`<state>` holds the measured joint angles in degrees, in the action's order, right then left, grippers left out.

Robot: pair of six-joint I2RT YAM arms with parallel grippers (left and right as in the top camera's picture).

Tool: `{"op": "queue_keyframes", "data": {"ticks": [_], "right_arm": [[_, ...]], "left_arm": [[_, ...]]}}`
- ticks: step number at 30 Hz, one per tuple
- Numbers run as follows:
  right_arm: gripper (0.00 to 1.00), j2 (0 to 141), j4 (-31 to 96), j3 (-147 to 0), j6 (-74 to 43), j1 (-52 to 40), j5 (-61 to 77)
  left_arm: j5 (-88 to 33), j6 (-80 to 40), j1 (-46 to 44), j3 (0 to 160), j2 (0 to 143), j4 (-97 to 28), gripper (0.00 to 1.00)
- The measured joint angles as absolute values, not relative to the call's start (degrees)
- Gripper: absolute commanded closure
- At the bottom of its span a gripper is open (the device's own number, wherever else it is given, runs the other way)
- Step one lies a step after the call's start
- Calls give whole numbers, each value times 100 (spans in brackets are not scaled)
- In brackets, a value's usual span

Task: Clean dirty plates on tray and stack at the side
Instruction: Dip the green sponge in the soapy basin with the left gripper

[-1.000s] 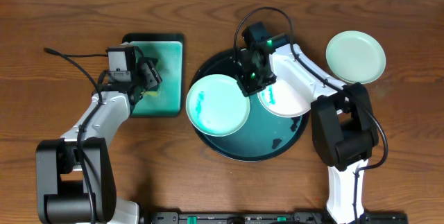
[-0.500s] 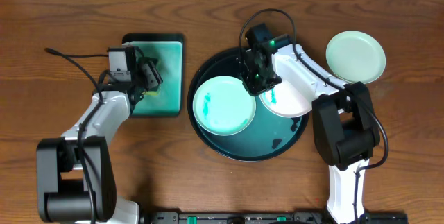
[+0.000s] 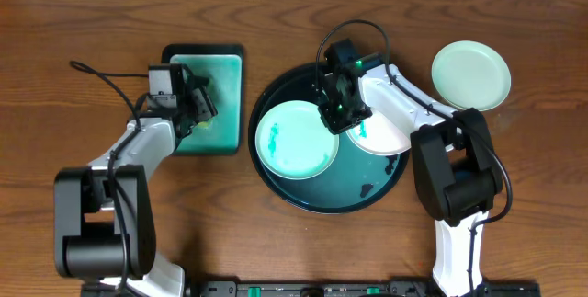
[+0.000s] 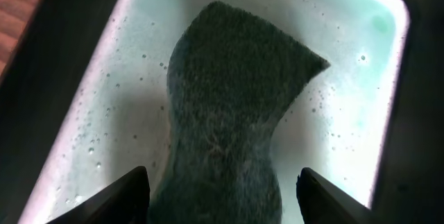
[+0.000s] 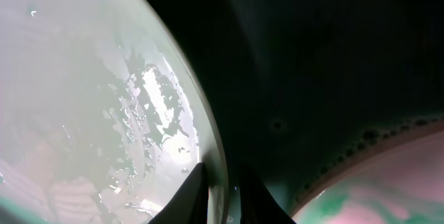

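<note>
The large round black-rimmed tray (image 3: 303, 196) holds a mint-green plate (image 3: 294, 139) with teal smears on its left side and a white smeared plate (image 3: 381, 136) on its right. My right gripper (image 3: 335, 116) is slightly open around the right rim of the mint-green plate (image 5: 104, 99), one finger each side of the rim (image 5: 220, 196). A clean mint-green plate (image 3: 471, 74) lies on the table at the right. My left gripper (image 3: 197, 108) is open over a dark sponge (image 4: 229, 99), its fingers wide on both sides (image 4: 225, 196).
The rectangular teal tray (image 3: 225, 67) with soapy water (image 4: 347, 113) stands left of the round tray and holds the sponge. Bare wooden table surrounds both. Both arm bases stand at the front edge.
The mint-green plate has moved right, further inside the round tray, drawn by my right gripper. The left arm has shifted slightly over the sponge tray.
</note>
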<state>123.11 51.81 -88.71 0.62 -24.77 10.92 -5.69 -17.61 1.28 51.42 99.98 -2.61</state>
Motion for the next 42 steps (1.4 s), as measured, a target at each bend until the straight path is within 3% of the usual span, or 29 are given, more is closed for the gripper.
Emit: {"op": "queue_keyframes", "data": {"ticks": [5, 27, 34, 36, 42], "right_arm": [[86, 12311, 5183, -8871, 62, -2477, 1092], [86, 12311, 5194, -8871, 62, -2493, 1090], [86, 12311, 5196, -8871, 62, -2495, 1090], [86, 12311, 5196, -8868, 62, -2495, 1092], [86, 12311, 5196, -8871, 62, -2495, 1090]], "left_arm": [[-565, -1474, 128, 5142, 10278, -49, 42], [-565, -591, 115, 5144, 10407, 473, 48], [-593, -576, 38, 5148, 10573, 497, 88], [-591, -561, 14, 5151, 10571, 495, 93], [-580, -620, -3, 5151, 10451, 408, 93]]}}
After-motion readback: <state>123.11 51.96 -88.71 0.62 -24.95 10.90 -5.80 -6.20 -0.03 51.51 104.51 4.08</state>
